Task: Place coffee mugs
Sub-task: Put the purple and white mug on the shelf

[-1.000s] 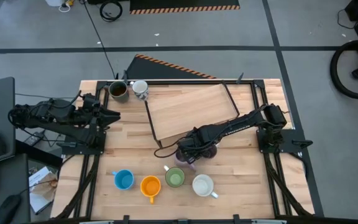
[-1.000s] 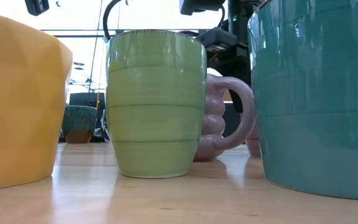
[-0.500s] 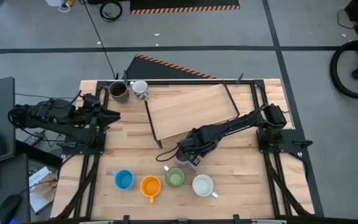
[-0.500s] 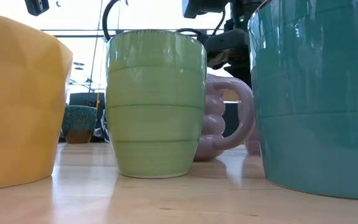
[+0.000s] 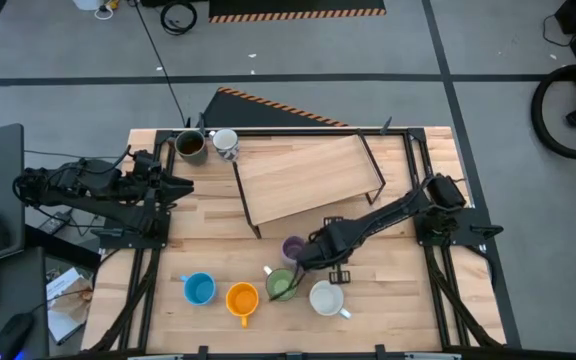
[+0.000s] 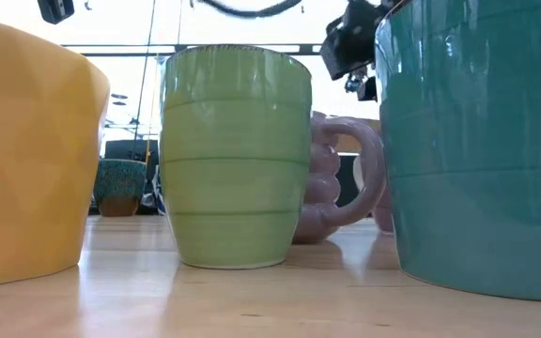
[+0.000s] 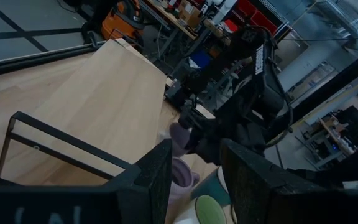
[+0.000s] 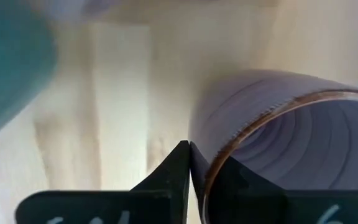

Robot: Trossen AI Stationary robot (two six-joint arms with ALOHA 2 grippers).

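A lilac mug (image 5: 293,248) stands upright on the table behind the green mug (image 5: 281,285). My right gripper (image 5: 306,263) is just beside it, toward the table's right side. Its fingers (image 8: 189,157) are closed on a second lilac mug's wall, at the mug's brown-edged rim (image 8: 272,106). The blue (image 5: 199,289), orange (image 5: 242,298), green and white (image 5: 326,298) mugs stand in a row near the front edge. A dark brown mug (image 5: 190,146) and a patterned mug (image 5: 226,143) stand at the far left. My left gripper (image 7: 194,174) waits open at the table's left side. My right gripper's fingertips straddle the second lilac mug's wall, one inside and one outside, just below the rim (image 8: 219,158). The first lilac mug stands on the table by its base.
A tilted wooden board on a black wire frame (image 5: 308,178) fills the table's far middle. In the left wrist view a second lilac shape (image 7: 182,177) shows beside the right arm. There is bare table between the board and the row of mugs.
My right gripper has drawn back from over the lilac mug toward the table's near right and now sits beside it. The mug, hidden under the gripper before, now shows from above. In the low view the arm has shifted right. The mugs have kept their places.
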